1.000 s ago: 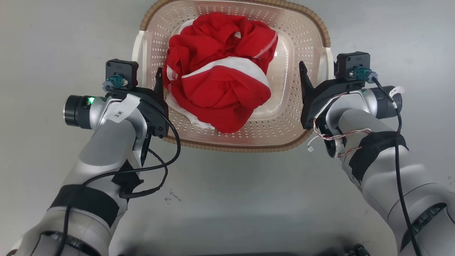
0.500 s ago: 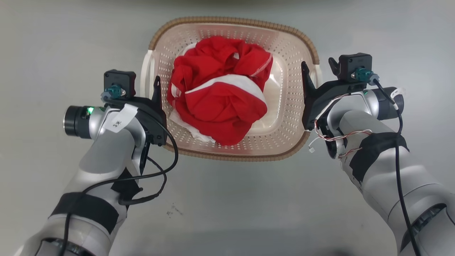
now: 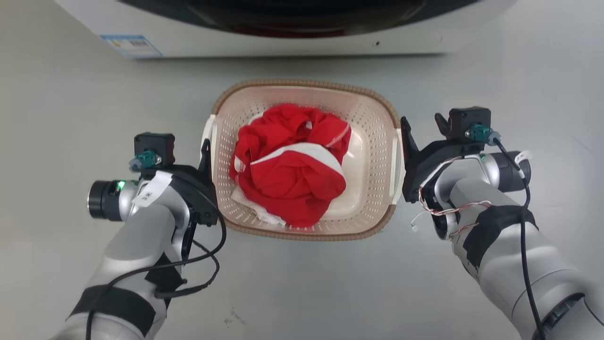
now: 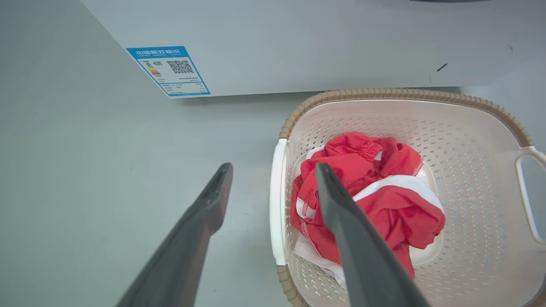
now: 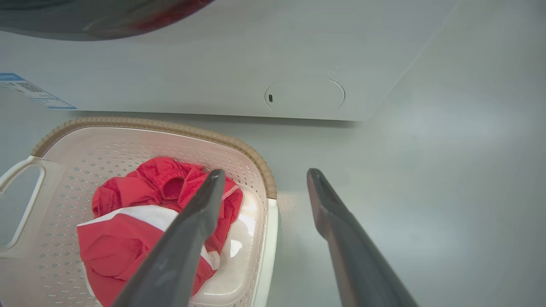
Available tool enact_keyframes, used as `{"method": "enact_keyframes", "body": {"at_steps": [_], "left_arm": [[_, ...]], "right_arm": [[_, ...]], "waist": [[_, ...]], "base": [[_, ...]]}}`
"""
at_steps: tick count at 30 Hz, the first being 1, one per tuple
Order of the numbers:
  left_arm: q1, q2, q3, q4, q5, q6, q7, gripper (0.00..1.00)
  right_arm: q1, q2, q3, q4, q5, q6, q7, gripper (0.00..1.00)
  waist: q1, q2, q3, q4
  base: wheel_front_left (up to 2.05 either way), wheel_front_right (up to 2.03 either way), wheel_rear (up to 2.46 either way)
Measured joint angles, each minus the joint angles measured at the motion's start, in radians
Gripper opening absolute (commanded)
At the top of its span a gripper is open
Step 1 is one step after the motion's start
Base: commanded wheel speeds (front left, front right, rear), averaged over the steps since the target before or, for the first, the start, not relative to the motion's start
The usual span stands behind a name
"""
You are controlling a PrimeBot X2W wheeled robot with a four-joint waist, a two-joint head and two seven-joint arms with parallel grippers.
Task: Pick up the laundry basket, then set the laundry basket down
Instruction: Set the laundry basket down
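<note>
The left gripper stands with its two dark fingers spread apart and nothing clamped between them. In the left wrist view the near white handle of the laundry basket runs between and beyond the two tips; one finger lies over the grey floor outside the basket, the other over its inside. The right gripper is likewise spread and grips nothing. It straddles the opposite white handle, with its inner finger over the basket's perforated wall and its outer finger over the floor.

The basket sits on the floor between the two grippers, each just beside one of its short sides. It holds a crumpled red garment with a white band. Past the fingertips, just beyond the basket's brown far rim, is the white front of a washer, with a blue-edged label ahead of the left gripper.
</note>
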Motion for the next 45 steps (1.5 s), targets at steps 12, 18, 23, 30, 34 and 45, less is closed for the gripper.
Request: {"method": "enact_keyframes", "body": {"at_steps": [12, 18, 23, 30, 34, 45], "left_arm": [[0.149, 0.019, 0.047, -0.065, -0.017, -0.008, 0.0, 1.0], [0.252, 0.029, 0.072, -0.131, -0.017, -0.007, 0.0, 1.0], [0.343, 0.038, 0.1, -0.202, -0.013, 0.008, 0.0, 1.0], [0.474, 0.054, 0.134, -0.319, 0.012, 0.031, 0.0, 1.0], [0.535, 0.063, 0.149, -0.378, 0.025, 0.041, 0.0, 1.0], [0.745, 0.099, 0.214, -0.608, 0.096, 0.079, 0.0, 1.0]], "right_arm": [[0.112, 0.001, -0.053, -0.05, 0.007, 0.01, 0.0, 1.0], [0.189, 0.0, -0.09, -0.09, 0.004, 0.013, 0.0, 1.0], [0.263, -0.005, -0.125, -0.138, -0.01, 0.012, 0.0, 1.0], [0.382, -0.015, -0.175, -0.233, -0.054, 0.008, 0.0, 1.0], [0.435, -0.026, -0.196, -0.285, -0.074, 0.006, 0.0, 1.0], [0.656, -0.076, -0.288, -0.493, -0.184, -0.011, 0.0, 1.0]], "waist": [[-0.0001, 0.0, -0.174, -0.006], [-0.0001, -0.0001, -0.262, -0.009], [-0.0002, 0.0, -0.337, -0.011], [-0.0002, -0.0001, -0.44, -0.011], [-0.0001, -0.0001, -0.481, -0.011], [-0.0001, 0.0, -0.602, -0.009]], "base": [[0.0, 0.0, 0.0], [0.0, 0.0, 0.0], [0.0, 0.0, 0.0], [0.0, 0.0, 0.0], [0.0, 0.0, 0.0], [0.0, 0.0, 0.0]]}}
